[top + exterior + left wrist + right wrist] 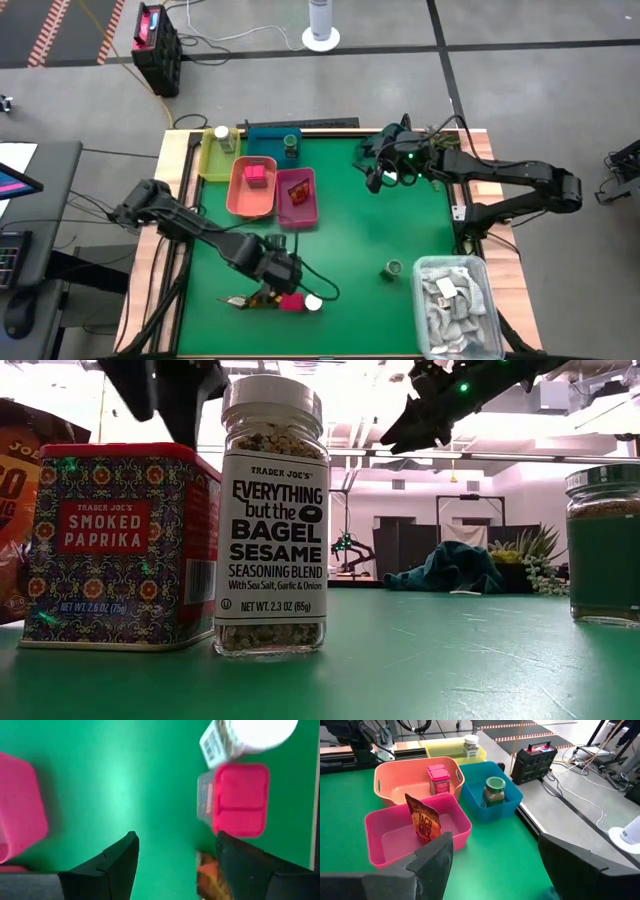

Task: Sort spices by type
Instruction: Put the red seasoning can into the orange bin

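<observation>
green table mat [360, 215], grey floor [520, 25]

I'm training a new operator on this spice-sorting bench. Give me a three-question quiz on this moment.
1. True or false: the blue bin holds a green-lidded jar.
2. Which bin holds the taco mix sachet? A yellow, B salmon, C pink, D blue
3. Fill in: the left gripper hovers by the paprika tin with its jaws ____.

Key: 1 true; 2 C; 3 open. The right gripper waits, open, above the mat's far side.
</observation>
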Controlling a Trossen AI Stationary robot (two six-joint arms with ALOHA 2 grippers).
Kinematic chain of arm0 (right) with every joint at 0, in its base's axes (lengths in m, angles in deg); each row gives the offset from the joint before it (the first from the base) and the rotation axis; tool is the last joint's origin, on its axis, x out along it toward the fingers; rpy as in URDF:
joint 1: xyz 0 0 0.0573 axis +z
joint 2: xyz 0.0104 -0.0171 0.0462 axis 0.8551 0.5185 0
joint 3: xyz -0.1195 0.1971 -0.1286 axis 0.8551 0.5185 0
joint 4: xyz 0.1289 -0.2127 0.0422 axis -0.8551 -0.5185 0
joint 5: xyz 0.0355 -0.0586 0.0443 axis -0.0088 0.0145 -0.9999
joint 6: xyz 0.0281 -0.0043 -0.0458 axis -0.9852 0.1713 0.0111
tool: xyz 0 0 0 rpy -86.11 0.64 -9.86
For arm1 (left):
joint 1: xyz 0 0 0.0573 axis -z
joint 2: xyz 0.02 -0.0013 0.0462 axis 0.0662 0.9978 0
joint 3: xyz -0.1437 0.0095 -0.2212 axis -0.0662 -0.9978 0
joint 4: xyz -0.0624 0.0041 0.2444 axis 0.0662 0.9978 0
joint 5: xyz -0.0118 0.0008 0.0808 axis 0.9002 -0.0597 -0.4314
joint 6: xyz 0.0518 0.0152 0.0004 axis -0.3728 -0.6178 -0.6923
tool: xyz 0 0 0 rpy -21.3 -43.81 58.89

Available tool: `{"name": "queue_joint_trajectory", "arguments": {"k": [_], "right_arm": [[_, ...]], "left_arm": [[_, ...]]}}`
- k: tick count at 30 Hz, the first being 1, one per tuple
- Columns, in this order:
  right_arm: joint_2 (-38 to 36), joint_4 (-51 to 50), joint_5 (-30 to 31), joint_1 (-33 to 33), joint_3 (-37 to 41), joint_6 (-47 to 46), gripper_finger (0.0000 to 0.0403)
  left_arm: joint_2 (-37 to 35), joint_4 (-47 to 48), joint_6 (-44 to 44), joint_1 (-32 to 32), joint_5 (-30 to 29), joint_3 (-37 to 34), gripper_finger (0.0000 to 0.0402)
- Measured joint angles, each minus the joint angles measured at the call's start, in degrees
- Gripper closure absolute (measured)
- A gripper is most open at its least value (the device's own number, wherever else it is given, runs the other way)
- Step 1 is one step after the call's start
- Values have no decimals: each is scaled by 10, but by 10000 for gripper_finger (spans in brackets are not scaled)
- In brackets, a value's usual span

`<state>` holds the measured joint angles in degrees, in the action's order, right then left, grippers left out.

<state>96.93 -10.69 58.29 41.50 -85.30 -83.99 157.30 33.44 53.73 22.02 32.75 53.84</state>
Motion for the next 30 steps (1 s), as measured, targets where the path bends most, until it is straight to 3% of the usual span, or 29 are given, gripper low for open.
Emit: {"name": "queue_joint_trajectory", "arguments": {"k": [7, 14, 30], "right_arm": [[0, -2, 0, 0, 0, -2, 86], [0, -3, 0, 0, 0, -1, 86], [0, -15, 1, -5, 0, -3, 86]], "left_arm": [[8, -16, 52, 5, 16, 24, 151], [8, -92, 69, 19, 58, 24, 151], [57, -78, 30, 36, 58, 25, 151]]}}
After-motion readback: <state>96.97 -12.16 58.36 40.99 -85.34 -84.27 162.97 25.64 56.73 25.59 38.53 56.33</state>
